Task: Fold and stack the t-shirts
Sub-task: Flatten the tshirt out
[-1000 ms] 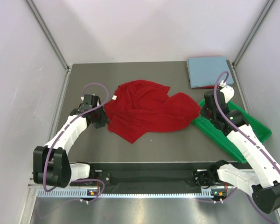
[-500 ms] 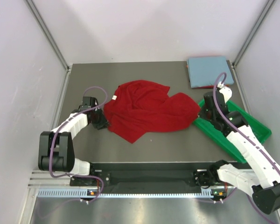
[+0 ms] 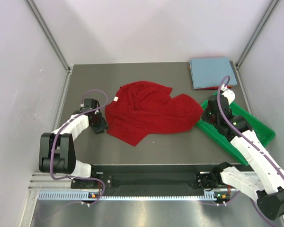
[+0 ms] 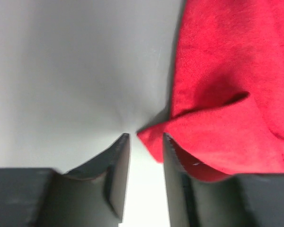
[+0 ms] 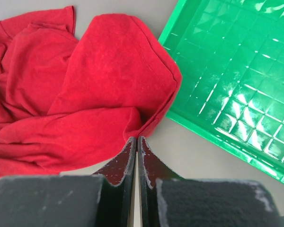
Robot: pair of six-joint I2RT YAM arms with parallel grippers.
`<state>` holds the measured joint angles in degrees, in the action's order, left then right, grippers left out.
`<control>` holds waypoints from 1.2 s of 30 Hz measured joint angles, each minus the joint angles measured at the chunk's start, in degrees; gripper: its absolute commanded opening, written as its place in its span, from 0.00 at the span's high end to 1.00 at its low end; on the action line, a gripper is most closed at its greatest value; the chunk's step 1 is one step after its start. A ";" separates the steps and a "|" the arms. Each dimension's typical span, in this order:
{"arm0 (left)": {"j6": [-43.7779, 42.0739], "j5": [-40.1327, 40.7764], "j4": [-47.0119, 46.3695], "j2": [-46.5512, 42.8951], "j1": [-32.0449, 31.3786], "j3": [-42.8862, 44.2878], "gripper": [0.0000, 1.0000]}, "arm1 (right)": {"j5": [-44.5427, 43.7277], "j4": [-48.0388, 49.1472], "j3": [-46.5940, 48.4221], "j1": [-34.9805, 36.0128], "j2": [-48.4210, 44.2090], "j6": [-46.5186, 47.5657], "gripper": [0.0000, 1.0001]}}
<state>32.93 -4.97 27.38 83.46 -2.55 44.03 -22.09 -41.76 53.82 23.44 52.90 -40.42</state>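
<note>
A dark red t-shirt [image 3: 146, 113] lies crumpled in the middle of the table, its small white neck label [image 3: 116, 99] at the upper left. My left gripper [image 3: 102, 126] is at its left edge. In the left wrist view the jaws [image 4: 145, 137] stand a little apart, with a corner of the red cloth [image 4: 227, 94] just at the tips. My right gripper [image 3: 204, 115] is at the shirt's right edge; in the right wrist view it [image 5: 137, 138] is shut on a fold of the red cloth [image 5: 85, 94]. A folded light blue t-shirt [image 3: 210, 71] lies at the back right on another red one [image 3: 213, 88].
A green plastic tray [image 3: 255, 132] lies at the right, partly over the table's edge, close beside my right gripper; it also shows in the right wrist view [image 5: 236, 61]. Side walls close in the table left and right.
My left arm has drawn its elbow back and the gripper has slid slightly down and left along the shirt's left edge. The right gripper and the shirt have barely moved.
</note>
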 measured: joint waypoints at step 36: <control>2.08 -0.63 0.46 -1.97 -0.11 -2.84 0.60 | 2.47 0.66 -0.55 0.00 -1.31 1.77 1.00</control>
<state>35.00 -5.61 27.83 81.49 -2.66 41.19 -19.62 -41.10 53.28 23.44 51.59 -38.65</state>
